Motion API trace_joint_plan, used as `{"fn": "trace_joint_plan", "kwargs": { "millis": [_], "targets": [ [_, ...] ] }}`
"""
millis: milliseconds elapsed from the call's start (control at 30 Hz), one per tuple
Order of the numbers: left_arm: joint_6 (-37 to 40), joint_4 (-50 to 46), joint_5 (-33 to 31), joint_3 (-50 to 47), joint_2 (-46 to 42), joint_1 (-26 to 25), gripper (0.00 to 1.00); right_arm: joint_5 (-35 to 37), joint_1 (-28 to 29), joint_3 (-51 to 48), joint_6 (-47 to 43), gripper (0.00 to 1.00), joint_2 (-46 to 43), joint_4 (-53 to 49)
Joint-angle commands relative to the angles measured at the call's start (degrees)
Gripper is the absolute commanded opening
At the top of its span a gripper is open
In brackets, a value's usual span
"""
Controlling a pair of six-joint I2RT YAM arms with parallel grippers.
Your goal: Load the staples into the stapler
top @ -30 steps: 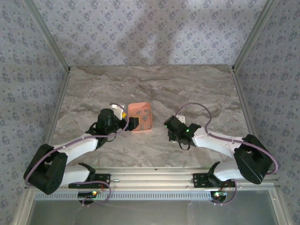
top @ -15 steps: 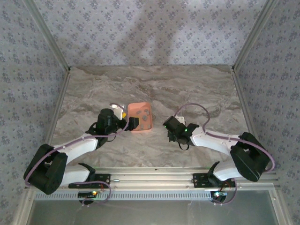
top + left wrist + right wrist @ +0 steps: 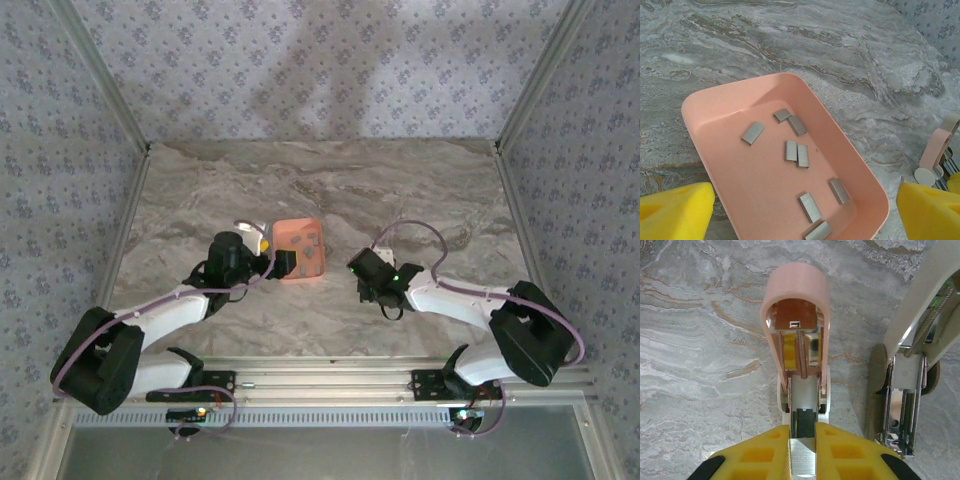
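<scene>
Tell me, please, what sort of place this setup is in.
Probably a robot test cell rather than a home or office: a marble-look table boxed in by patterned walls on aluminium posts, with a left arm and right arm mounted by a rail at its near edge.

Right gripper (image 3: 360, 267) slightly lower than before.

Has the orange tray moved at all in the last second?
No. The tray lies in the same spot on the table, with the same gap to the table's back edge as before.
</scene>
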Motion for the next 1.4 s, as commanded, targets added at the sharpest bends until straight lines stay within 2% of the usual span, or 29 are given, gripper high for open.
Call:
{"fn": "trace_joint_plan", "kwargs": {
  "millis": [0,367,767,1367],
  "targets": [
    [1.25,0.82,0.69,0.95,-0.64,-0.55,0.94,1.00,0.17,-1.05,0.10,0.16,1.04,-1.03],
    [1.28,0.89,0.64,0.94,-0.61,-0.53,0.94,2.58,1.28,0.28,-0.43,0.16,1.76,-2.56],
    [1.25,1.24,0.78,1.02,-0.30,-0.49,0.94,4.21,1.50,1.02,-1.10,0.16,-2.90,-3.43],
    [1.33,1.22,0.78,1.00,-0.30,-0.60,0.94,1.70,0.85,0.86,-1.31,0.16,1.16,-1.24]
  ]
}}
